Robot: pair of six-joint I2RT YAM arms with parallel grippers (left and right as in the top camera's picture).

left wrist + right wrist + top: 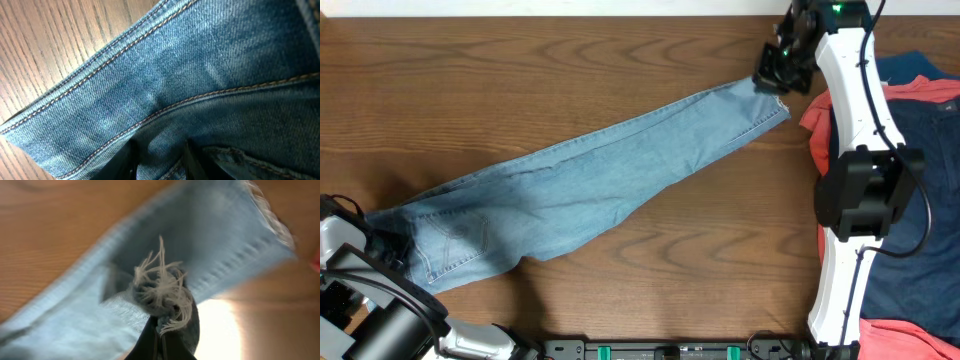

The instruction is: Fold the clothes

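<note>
Light blue denim jeans lie stretched in a diagonal from the lower left to the upper right of the wooden table. At the lower left, my left gripper is partly open at the waist end. In the left wrist view a fold of stitched denim lies beneath its parted dark fingers. My right gripper is shut on the frayed hem at the upper right, holding it bunched with white threads sticking out. The leg runs back from that grip toward the waist.
A pile of other clothes lies at the right edge: a coral-red garment over a navy one, and more coral-red at the bottom right. The right arm runs along that pile. A dark rail lines the front edge.
</note>
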